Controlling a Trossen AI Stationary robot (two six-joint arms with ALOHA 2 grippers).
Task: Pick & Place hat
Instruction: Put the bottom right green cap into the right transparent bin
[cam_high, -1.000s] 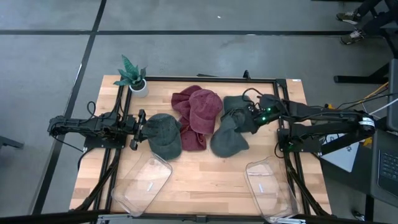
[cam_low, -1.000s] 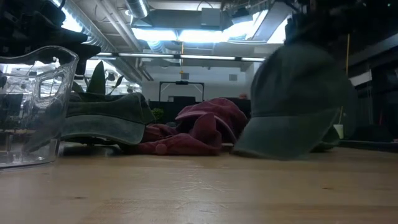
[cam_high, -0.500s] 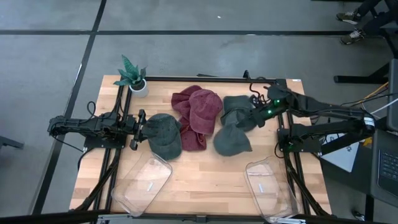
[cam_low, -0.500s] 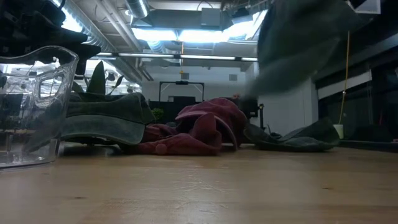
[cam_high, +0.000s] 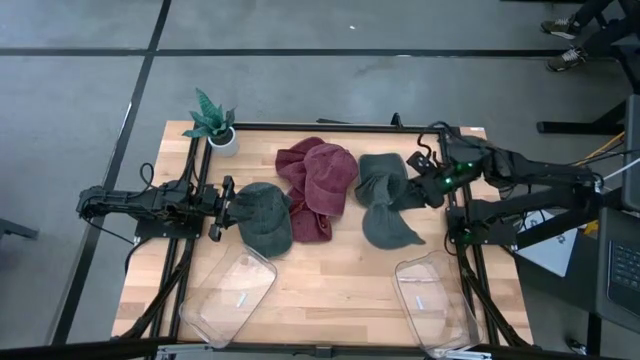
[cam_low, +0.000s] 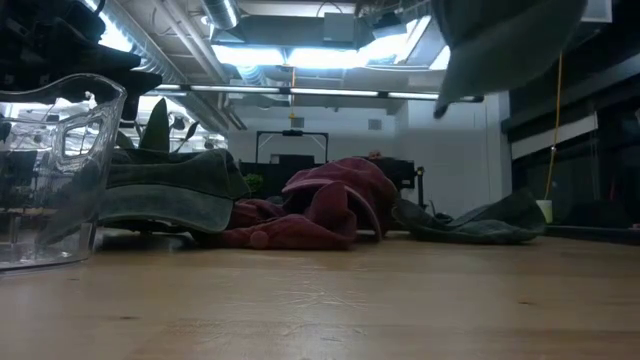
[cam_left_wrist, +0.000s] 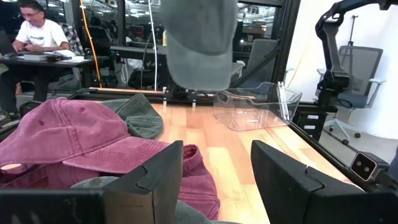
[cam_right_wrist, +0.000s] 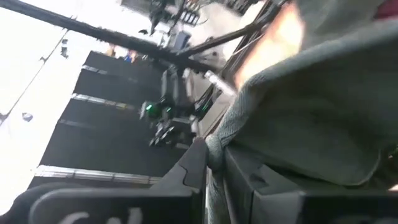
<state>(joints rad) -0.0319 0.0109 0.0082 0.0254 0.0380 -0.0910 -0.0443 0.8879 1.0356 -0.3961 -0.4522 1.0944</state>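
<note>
Several hats lie mid-table. A grey-green hat (cam_high: 392, 225) hangs from my right gripper (cam_high: 432, 188), which is shut on it; the low view shows it lifted at the top right (cam_low: 500, 40), and it also hangs in the left wrist view (cam_left_wrist: 199, 43). A second grey-green hat (cam_high: 378, 168) lies flat behind it. Two red hats (cam_high: 320, 180) lie heaped in the middle. A third grey-green hat (cam_high: 265, 215) rests on the table at the left, and my left gripper (cam_high: 225, 205) stands open at its left edge (cam_left_wrist: 217, 180). My right gripper pinches the hanging grey-green hat by its edge (cam_right_wrist: 214, 152) between the two fingers. It comes at it from the table's right side. The hat hangs below and to the left of the fingers, clear of the table.
Two clear plastic bins stand at the near edge, one on the left (cam_high: 228, 295) and one on the right (cam_high: 432, 300). A small potted plant (cam_high: 213, 125) sits at the far left corner. A person sits beyond the table (cam_left_wrist: 37, 31).
My right gripper has risen and drifted a little toward the table's right edge, staying shut. The grey-green hat it holds has come up off the table and now hangs clear, shifted slightly right.
</note>
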